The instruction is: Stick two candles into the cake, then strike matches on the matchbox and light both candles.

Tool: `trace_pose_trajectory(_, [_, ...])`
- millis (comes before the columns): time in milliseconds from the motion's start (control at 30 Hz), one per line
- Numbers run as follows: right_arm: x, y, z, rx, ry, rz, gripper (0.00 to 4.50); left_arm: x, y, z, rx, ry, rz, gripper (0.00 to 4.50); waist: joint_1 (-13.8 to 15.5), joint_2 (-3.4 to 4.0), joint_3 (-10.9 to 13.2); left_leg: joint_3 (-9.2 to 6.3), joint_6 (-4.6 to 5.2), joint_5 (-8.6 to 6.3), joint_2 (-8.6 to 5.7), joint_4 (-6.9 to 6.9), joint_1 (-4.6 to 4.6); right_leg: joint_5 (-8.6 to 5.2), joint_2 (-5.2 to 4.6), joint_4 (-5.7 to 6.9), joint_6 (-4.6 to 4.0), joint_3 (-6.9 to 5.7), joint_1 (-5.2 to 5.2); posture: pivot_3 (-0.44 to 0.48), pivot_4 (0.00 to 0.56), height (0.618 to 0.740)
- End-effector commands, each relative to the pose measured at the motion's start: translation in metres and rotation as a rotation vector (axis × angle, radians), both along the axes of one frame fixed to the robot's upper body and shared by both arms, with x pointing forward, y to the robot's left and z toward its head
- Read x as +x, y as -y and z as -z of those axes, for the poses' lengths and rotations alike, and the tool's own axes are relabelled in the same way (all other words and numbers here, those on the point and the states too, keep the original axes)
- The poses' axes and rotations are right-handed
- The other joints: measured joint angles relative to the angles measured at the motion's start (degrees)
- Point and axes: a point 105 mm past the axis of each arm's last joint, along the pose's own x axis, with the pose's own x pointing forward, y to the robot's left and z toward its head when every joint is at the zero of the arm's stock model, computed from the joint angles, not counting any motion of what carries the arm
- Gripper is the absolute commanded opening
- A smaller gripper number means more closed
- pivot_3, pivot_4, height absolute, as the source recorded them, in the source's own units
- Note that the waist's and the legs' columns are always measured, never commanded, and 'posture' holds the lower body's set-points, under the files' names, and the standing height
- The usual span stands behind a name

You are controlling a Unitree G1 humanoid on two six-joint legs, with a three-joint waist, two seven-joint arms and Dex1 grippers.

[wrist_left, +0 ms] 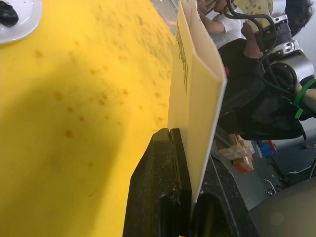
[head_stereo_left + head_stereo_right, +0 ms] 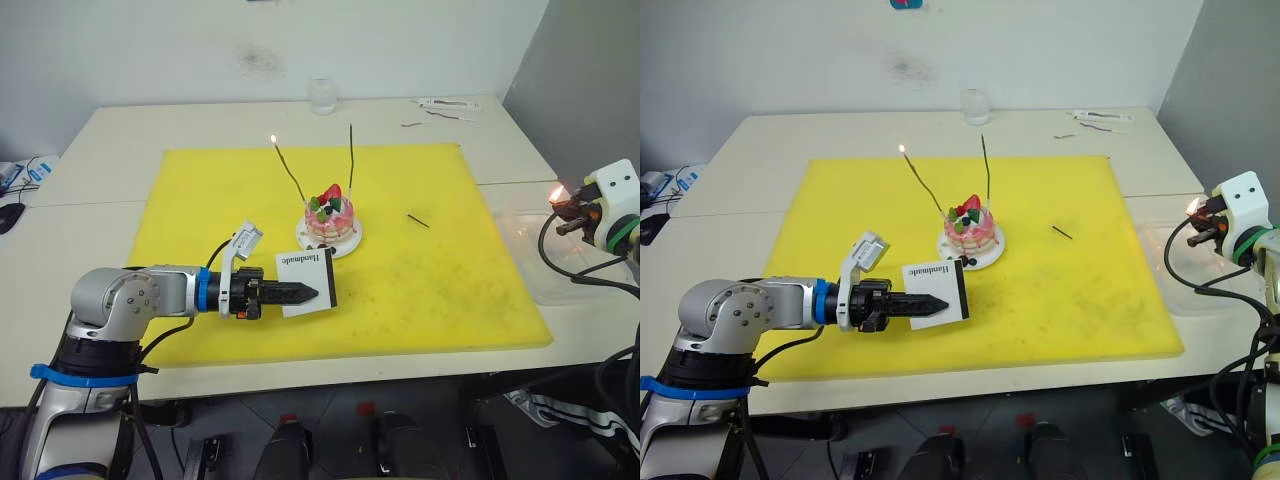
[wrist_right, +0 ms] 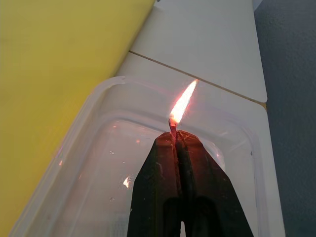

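Two candles stand in the pink cake [image 2: 330,216] at the middle of the yellow mat [image 2: 450,290]. The left candle [image 2: 289,172] carries a small flame at its tip; the right candle [image 2: 352,160] looks unlit. The left end effector [image 2: 300,293] pinches the white matchbox [image 2: 308,281] just in front of the cake. Far right, over a clear plastic tray [image 3: 98,163] on the counter [image 2: 100,150], the right end effector [image 3: 174,136] is pressed together on a burning match [image 3: 173,124]. A spare match [image 2: 418,220] lies right of the cake. I'd say only the second candle remains.
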Motion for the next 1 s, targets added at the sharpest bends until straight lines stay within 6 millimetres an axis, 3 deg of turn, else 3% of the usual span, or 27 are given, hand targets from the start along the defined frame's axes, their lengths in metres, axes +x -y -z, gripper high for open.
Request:
trace_pose_trajectory(33, [0.003,0.004,-0.016,-0.013,0.059,0.004,0.65,-0.003,-0.002,-0.008,-0.001,0.04,0.009,0.0,0.0,0.0,0.0,0.0,0.0,0.0,0.0,0.0,0.0,0.0,0.0,0.0,0.0,0.0,0.0,0.0,0.15,0.74])
trace_pose_trajectory(300, [0.001,0.011,-0.027,0.008,0.132,0.031,3.34,-0.003,-0.004,-0.006,-0.001,0.037,0.0,0.0,0.0,0.0,0.0,-0.01,0.0,0.0,-0.01,0.0,-0.01,0.0,0.0,0.01,0.0,0.0,0.0,0.0,0.15,0.74])
trace_pose_trajectory(400, [0.003,0.001,-0.04,0.03,0.209,-0.012,4.38,-0.002,-0.003,-0.005,-0.002,0.035,0.0,0.0,0.0,0.0,0.0,-0.01,0.0,0.0,-0.01,0.01,0.0,0.0,0.0,0.02,0.0,-0.01,0.0,0.0,0.15,0.74])
trace_pose_trajectory(533, [0.004,-0.036,-0.04,0.065,0.215,-0.19,4.45,-0.001,-0.003,-0.005,-0.004,0.035,0.0,0.0,-0.3,0.01,0.0,0.0,0.0,0.0,0.03,0.01,0.01,0.0,0.01,0.02,0.01,0.0,0.0,0.0,0.15,0.74])
trace_pose_trajectory(667, [0.003,-0.073,-0.022,0.036,0.161,-0.372,4.45,0.0,-0.003,-0.006,-0.003,0.038,0.0,0.0,-0.3,0.01,0.0,-0.04,0.0,0.0,0.06,0.01,0.01,0.01,0.0,0.04,0.0,-0.03,0.0,0.0,0.15,0.74])
trace_pose_trajectory(800, [0.012,-0.103,-0.011,0.074,0.144,-0.438,4.45,0.002,-0.004,-0.006,0.0,0.04,-0.004,0.0,-0.3,0.01,0.0,-0.05,0.0,0.0,0.04,0.03,0.01,0.04,-0.03,0.04,0.01,-0.03,0.01,0.0,0.15,0.74])
trace_pose_trajectory(900, [0.019,-0.121,-0.002,0.11,0.131,-0.474,3.92,0.001,-0.004,-0.006,0.001,0.04,-0.004,0.0,-0.3,0.01,0.0,-0.03,-0.07,0.04,0.05,0.04,0.01,0.09,-0.07,0.04,-0.01,-0.02,0.0,0.0,0.15,0.74])
trace_pose_trajectory(967, [0.023,-0.131,0.007,0.108,0.114,-0.486,3.24,0.0,-0.005,-0.006,0.005,0.04,-0.004,0.0,-0.3,0.01,0.0,-0.04,-0.16,0.09,0.06,0.04,0.02,0.09,-0.07,0.04,-0.03,-0.03,0.0,0.0,0.15,0.74])
trace_pose_trajectory(1000, [0.025,-0.136,0.011,0.104,0.102,-0.499,3.24,-0.001,-0.005,-0.006,0.005,0.039,-0.002,0.0,-0.3,0.01,0.0,-0.06,-0.18,0.11,0.06,0.04,0.01,0.1,-0.07,0.04,-0.04,-0.05,0.0,0.0,0.15,0.74])
